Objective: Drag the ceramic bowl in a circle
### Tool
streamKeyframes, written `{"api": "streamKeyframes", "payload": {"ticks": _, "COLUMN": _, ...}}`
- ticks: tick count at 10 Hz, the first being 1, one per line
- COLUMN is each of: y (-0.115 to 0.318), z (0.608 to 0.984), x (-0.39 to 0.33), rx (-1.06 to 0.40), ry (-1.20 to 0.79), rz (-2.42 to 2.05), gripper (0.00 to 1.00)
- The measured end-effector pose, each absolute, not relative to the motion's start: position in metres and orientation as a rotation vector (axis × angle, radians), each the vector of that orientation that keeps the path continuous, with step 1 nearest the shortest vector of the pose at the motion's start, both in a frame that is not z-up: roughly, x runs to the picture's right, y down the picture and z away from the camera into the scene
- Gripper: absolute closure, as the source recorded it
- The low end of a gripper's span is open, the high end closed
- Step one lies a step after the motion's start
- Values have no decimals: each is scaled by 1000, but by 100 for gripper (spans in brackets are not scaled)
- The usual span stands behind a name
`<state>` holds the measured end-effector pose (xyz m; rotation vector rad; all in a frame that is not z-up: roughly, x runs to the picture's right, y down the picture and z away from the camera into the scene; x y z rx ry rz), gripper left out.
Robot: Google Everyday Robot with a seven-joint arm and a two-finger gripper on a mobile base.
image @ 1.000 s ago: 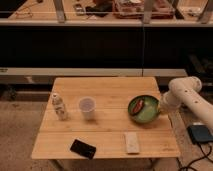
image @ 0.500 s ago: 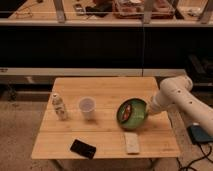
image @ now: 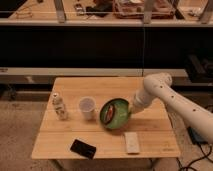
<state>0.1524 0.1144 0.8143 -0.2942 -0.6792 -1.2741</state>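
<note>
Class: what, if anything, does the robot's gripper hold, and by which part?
The gripper is at the ceramic bowl's rim, on the side away from the cup. It actually clamps that rim.

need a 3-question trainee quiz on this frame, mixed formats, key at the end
1. True or false: the gripper is at the ceramic bowl, at its rim on the arm's side.
2. Fill in: between the small bottle and the bowl stands the ____.
3. Which lies nearest the table front edge? A) bowl B) bottle C) black flat object

Key: 1 true; 2 cup; 3 C
</note>
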Motion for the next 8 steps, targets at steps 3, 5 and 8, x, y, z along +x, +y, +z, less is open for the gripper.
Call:
{"api": "streamKeyframes", "payload": {"ticks": 3, "y": 97, "z": 854, "x": 148, "rx": -318, "ry": -678, "rz": -1197, "gripper": 100}}
{"api": "streamKeyframes", "payload": {"ticks": 5, "y": 81, "z": 877, "x": 153, "rx": -329, "ry": -650, "rz": -1161, "gripper": 100}}
{"api": "streamKeyframes", "payload": {"ticks": 8, "y": 65, "z": 902, "x": 176, "rx": -353, "ry": -593, "rz": -1106, "gripper": 100}}
